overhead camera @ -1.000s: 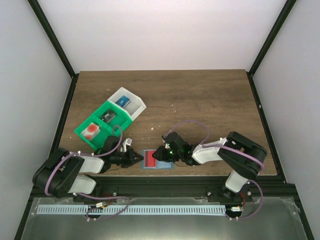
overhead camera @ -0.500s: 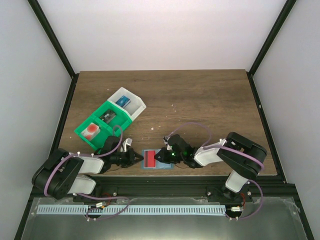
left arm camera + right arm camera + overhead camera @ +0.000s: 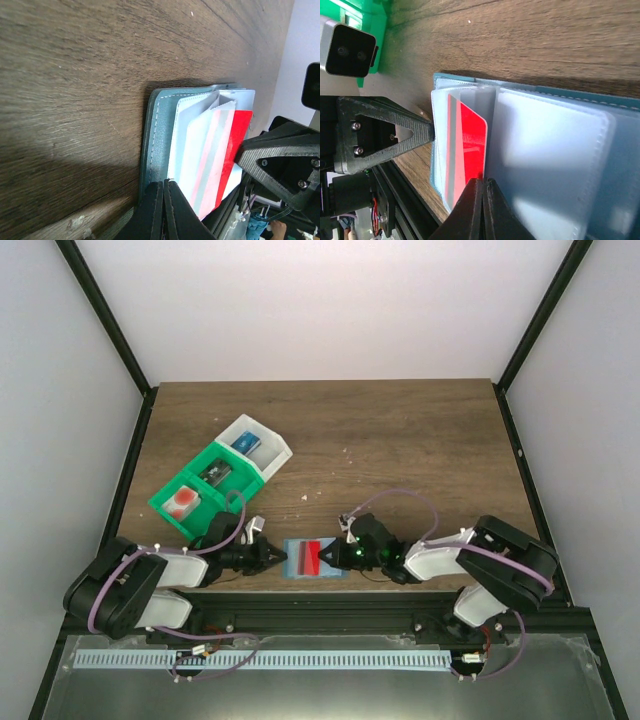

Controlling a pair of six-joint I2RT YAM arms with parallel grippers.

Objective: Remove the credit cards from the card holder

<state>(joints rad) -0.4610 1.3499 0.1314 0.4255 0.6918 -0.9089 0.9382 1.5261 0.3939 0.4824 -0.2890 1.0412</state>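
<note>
The blue-teal card holder (image 3: 293, 570) lies open near the table's front edge, between my two grippers. My left gripper (image 3: 278, 556) is shut on the holder's left edge (image 3: 160, 130), fingers together in the left wrist view (image 3: 164, 186). My right gripper (image 3: 336, 557) is shut on the edge of a credit card (image 3: 311, 558), whose red face (image 3: 472, 140) sticks partly out of a pale inner pocket (image 3: 555, 150). In the right wrist view the fingers meet at the card's edge (image 3: 483, 182). The red card also shows in the left wrist view (image 3: 239, 135).
A green-and-white compartment tray (image 3: 262, 472) stands at the back left, holding a white card with a red spot (image 3: 181, 500) and a blue item (image 3: 243, 442). The table's front edge and a black rail (image 3: 320, 602) run just below the holder.
My right gripper has drawn back to the right, and the red card has slid right with it, partway out of the left pocket. My left gripper has stayed put on the holder.
</note>
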